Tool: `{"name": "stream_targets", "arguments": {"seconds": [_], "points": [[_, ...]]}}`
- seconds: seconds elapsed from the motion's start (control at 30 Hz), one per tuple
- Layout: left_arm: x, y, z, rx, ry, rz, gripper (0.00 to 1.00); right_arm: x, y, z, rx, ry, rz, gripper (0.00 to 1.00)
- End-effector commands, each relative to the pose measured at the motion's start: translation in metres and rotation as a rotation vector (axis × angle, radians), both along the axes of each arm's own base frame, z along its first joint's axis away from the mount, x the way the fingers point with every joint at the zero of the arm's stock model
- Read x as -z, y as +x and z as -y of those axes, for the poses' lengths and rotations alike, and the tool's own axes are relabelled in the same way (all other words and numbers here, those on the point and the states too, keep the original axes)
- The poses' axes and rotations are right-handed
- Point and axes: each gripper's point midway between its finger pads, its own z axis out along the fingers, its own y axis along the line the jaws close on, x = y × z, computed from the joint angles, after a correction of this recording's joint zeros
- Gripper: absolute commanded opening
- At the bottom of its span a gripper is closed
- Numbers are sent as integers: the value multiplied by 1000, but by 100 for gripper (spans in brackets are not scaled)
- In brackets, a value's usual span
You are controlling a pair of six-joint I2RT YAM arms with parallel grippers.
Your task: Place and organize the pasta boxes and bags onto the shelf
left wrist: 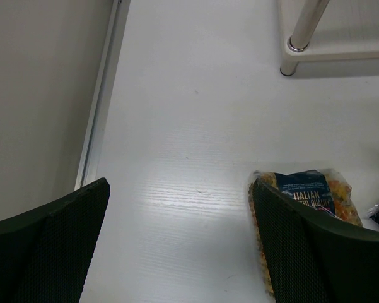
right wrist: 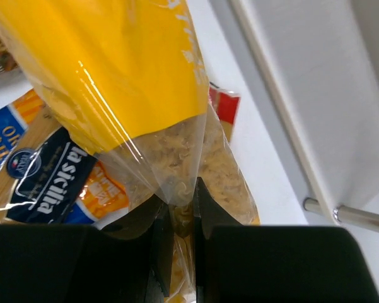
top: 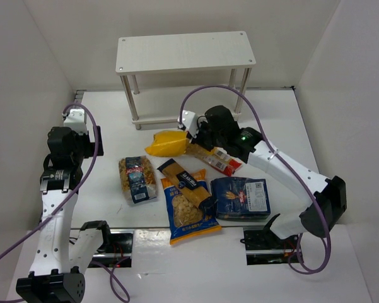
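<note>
Here our right fingers (right wrist: 161,252) pinch the yellow-topped clear plastic pasta bag (right wrist: 132,69) by its clear end, likely for carrying to the white two-tier shelf (right wrist: 315,95) just beyond them; left fingers (left wrist: 50,252) stand wide, empty.

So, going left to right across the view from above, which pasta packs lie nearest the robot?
clear bag with the dark blue label → big yellow-and-blue bag → dark blue box

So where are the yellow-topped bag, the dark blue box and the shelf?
yellow-topped bag (top: 166,144): top view, its yellow end.
dark blue box (top: 241,197): top view, middle of its face.
shelf (top: 184,52): top view, bare upper board.
</note>
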Motion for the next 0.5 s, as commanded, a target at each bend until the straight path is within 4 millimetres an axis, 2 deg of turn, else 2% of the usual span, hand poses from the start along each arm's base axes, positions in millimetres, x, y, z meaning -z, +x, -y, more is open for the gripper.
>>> {"name": "stream_targets", "arguments": {"seconds": [0.0, 0.07, 0.1, 0.2, 0.3, 0.33, 0.4, 0.47], "points": [[-6, 2, -1, -1, 1, 35, 100, -102, 15, -6, 21, 212, 199, 0], [-8, 2, -4, -11, 3, 44, 100, -108, 20, -1, 45, 226, 211, 0], [-8, 2, -4, -11, 3, 44, 100, -122, 23, 2, 68, 237, 240, 0], [-8, 2, -4, -11, 3, 44, 100, -146, 29, 7, 109, 263, 294, 0], [-5, 4, -4, -11, 1, 35, 100, -162, 41, 14, 176, 268, 339, 0], [-5, 3, -5, -19, 5, 34, 100, -159, 46, 18, 206, 244, 349, 0], [-5, 3, -5, -19, 5, 34, 100, -173, 53, 22, 241, 254, 393, 0], [-5, 3, -5, -19, 5, 34, 100, -177, 61, 29, 300, 253, 421, 0]]}}
